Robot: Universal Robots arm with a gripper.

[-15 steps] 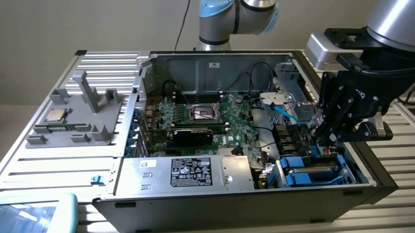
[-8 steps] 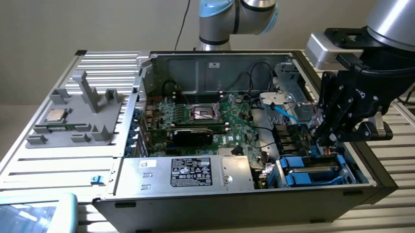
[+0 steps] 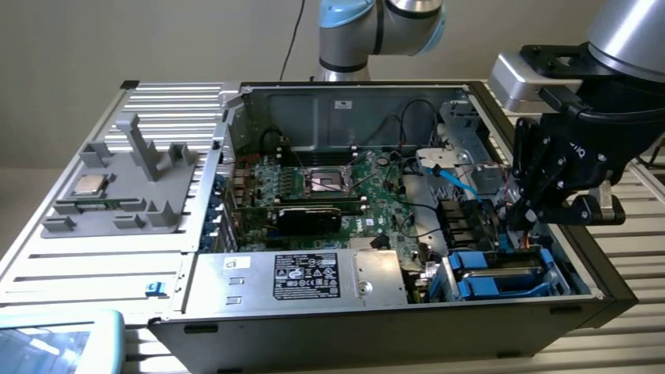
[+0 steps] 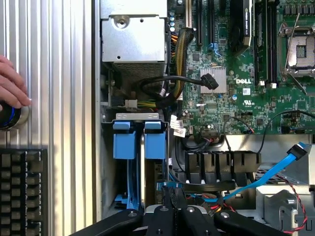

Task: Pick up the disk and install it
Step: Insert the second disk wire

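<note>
The desk (image 3: 62,273), a ribbed metal surface, carries an open computer case (image 3: 416,308) lying on its side. Inside it, the green main board (image 3: 364,206) fills the middle, and a silver box with a black label (image 3: 301,276) sits along the near wall. On the exterior view's left, a grey holder (image 3: 124,187) with a small square chip (image 3: 87,185) stands on the desk, well apart from the work.

The robot arm hangs over the case's corner at the exterior view's right, above the drive bay. There the disk (image 4: 142,142) sits on edge in its bright blue frame, its blue tabs showing side by side in the bay in the wrist view; in the exterior view the blue frame (image 3: 499,273) lies low in the bay.

The pincer (image 3: 519,210) is pressed together, its black fingers (image 4: 170,196) down among the cables beside the bay, near a light blue ribbon cable (image 4: 275,169). Whether they have anything between them I cannot tell; the disk itself looks seated in the bay, not lifted.

To do this step well, I judge the fingers should stay clear of the loose cables, hold the frame squarely by its edges, and move straight along the bay's rails so it does not jam.

A person's hand (image 4: 12,83) rests on a knob at the desk's edge, beside a keyboard (image 4: 22,191).
</note>
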